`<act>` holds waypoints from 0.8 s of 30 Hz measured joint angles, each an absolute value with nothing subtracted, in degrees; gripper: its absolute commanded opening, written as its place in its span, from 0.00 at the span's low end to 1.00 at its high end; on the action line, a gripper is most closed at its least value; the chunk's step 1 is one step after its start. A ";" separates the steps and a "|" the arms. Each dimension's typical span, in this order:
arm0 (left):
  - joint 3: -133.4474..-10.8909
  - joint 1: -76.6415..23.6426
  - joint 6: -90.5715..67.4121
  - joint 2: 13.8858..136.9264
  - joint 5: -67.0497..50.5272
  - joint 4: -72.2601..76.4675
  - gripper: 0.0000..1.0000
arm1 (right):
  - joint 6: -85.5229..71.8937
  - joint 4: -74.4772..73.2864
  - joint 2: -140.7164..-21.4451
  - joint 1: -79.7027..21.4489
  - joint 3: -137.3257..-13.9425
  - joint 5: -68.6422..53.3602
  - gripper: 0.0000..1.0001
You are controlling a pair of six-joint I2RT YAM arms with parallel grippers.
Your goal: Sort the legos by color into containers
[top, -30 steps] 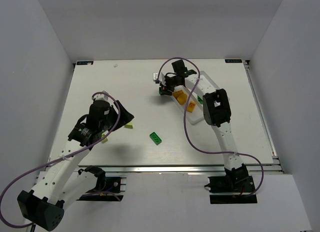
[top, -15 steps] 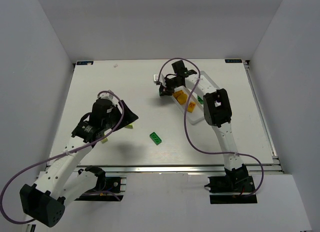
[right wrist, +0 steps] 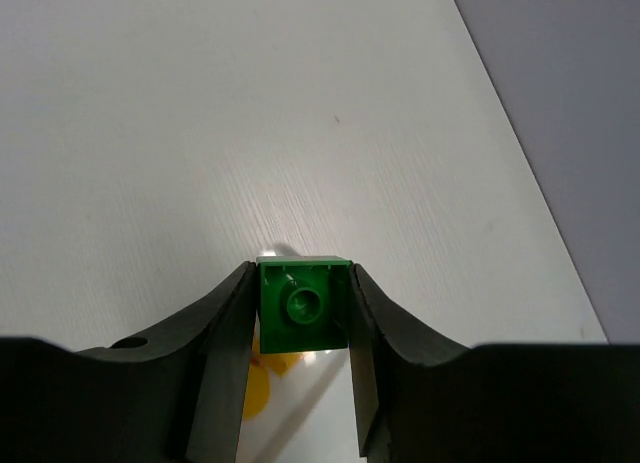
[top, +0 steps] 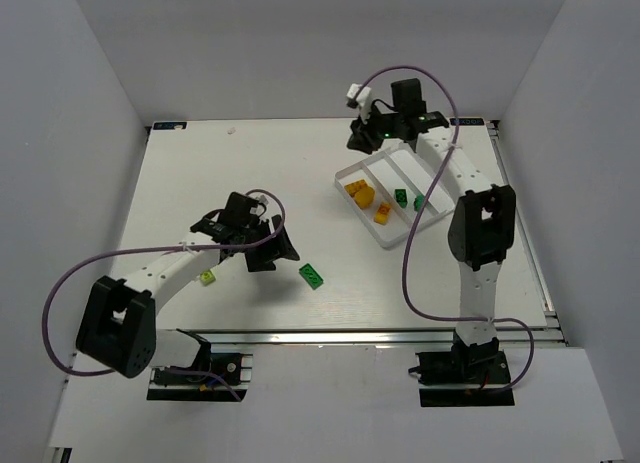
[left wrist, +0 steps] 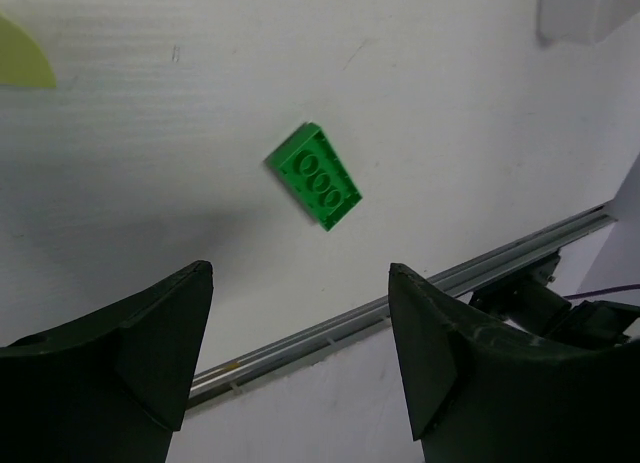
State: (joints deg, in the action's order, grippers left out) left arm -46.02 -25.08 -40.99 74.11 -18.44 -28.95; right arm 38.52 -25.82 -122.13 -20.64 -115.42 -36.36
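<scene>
My right gripper (top: 362, 140) is shut on a dark green brick (right wrist: 303, 303) and holds it in the air beyond the far left corner of the white tray (top: 405, 168). The tray's left compartment holds orange bricks (top: 358, 193); the middle one holds dark green bricks (top: 401, 196). My left gripper (top: 276, 249) is open and empty, its jaws wide apart (left wrist: 300, 273), just left of a green brick (top: 312, 275) lying flat on the table, which also shows in the left wrist view (left wrist: 313, 175). A pale yellow-green brick (top: 207, 276) lies under the left arm.
The table's front rail (left wrist: 400, 308) runs close to the green brick. A corner of the tray (left wrist: 585, 8) shows at the top right of the left wrist view. White walls enclose the table.
My left gripper has swung right, from beside the pale brick to beside the green brick. My right gripper has risen from the tray's left end and moved back and right with the dark green brick.
</scene>
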 measured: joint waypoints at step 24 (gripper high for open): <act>-63.02 -30.55 -53.10 93.30 -13.78 -39.81 0.84 | 33.26 -35.64 -131.74 -11.62 -111.77 -23.22 0.77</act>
State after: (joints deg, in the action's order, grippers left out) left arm -63.02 -30.55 -53.10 93.30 -13.78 -39.81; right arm 33.26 -35.64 -131.74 -11.62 -111.77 -23.22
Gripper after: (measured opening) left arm 0.842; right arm 0.747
